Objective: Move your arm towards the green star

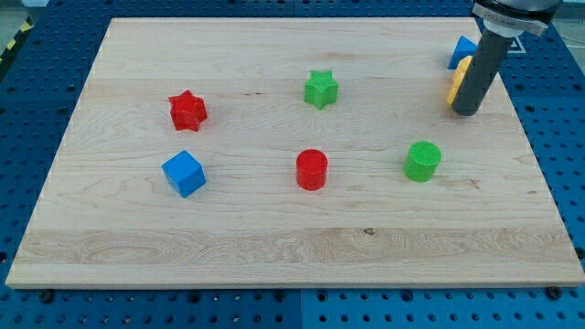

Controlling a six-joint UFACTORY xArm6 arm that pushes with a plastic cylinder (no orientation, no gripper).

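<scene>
— Where is my tip (466,111)?
— At the view's upper right, a bare rod without jaws, just beside a yellow block (458,79).
— The green star (321,89)?
— Well left, upper middle of the board (274,238).

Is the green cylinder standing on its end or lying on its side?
Standing on end. The green cylinder shows its round flat face upward, with the curved wall below it, resting on the wooden board.
</scene>
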